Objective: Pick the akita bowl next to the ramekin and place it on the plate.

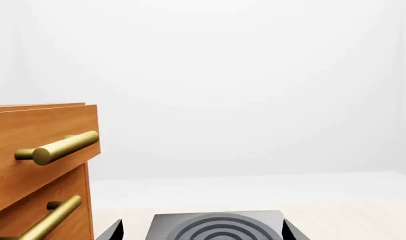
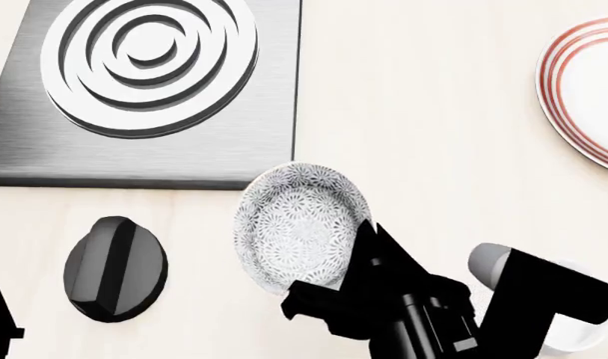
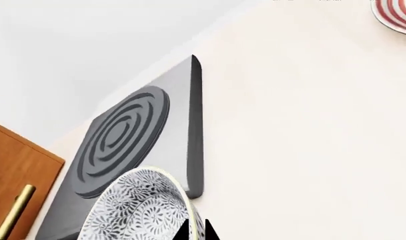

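Note:
The akita bowl [image 2: 298,224] is tilted, its pale floral inside facing up in the head view, just in front of the stove plate's corner. My right gripper [image 2: 369,238] is shut on its rim; in the right wrist view the bowl [image 3: 136,210] has its wall between the two black fingertips of that gripper [image 3: 195,231]. The ramekin [image 2: 581,338] is mostly hidden behind my right arm at the near right. The red-ringed plate [image 2: 586,82] lies at the far right, cut by the frame edge, and its edge [image 3: 397,12] shows in the wrist view. My left gripper [image 1: 203,235] is open, holding nothing.
A grey stove plate with a ringed burner [image 2: 149,63] lies at the far left. A black knob [image 2: 114,268] sits in front of it. Wooden drawers with brass handles [image 1: 36,165] stand beside the left gripper.

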{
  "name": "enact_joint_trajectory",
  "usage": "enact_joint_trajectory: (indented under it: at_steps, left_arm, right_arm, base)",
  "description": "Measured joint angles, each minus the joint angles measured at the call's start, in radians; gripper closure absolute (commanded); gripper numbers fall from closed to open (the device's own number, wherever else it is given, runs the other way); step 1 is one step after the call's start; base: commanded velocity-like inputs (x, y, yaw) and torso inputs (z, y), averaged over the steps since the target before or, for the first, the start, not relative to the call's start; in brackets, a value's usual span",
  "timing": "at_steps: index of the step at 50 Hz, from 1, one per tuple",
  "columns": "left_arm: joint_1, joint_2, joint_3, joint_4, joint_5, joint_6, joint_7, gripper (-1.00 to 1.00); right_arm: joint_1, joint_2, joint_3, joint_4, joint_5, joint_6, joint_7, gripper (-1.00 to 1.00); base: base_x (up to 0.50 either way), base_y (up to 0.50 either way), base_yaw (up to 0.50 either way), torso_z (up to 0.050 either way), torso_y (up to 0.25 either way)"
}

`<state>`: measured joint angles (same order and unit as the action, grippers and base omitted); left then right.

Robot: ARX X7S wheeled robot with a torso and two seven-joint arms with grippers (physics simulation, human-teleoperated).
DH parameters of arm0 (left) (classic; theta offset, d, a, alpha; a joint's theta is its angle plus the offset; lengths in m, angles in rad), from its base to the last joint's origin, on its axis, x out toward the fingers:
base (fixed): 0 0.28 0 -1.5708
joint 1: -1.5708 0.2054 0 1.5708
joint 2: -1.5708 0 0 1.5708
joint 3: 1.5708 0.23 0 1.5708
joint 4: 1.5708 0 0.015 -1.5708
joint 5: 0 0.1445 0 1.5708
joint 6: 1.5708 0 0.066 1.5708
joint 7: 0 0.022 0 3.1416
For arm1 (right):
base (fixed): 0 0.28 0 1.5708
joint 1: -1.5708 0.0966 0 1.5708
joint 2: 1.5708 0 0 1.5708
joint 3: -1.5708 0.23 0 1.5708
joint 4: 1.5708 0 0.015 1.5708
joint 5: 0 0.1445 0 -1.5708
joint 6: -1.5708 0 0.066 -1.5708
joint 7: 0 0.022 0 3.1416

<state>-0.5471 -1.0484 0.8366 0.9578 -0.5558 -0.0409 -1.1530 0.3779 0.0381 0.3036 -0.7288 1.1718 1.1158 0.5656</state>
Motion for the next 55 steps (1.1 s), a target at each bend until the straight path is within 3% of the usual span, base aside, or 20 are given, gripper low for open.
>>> enact_joint_trajectory:
  at_steps: [24, 55]
  left_arm:
    - [0.001, 0.0, 0.001, 0.001, 0.004, 0.0, 0.0, -1.0]
    - [-0.001, 0.002, 0.002, -0.004, 0.005, -0.003, 0.001, -1.0]
  right_arm:
    - [0.161, 0.059, 0.021, 0.121, 0.18, -0.005, 0.219, 1.0]
    - [0.341, 0.126, 0.004, 0.353, 0.164, -0.058, 0.264, 1.0]
  base:
    - [0.0, 0.0, 0.0, 0.0, 0.0]
    - [0.0, 0.0, 0.0, 0.0, 0.0]
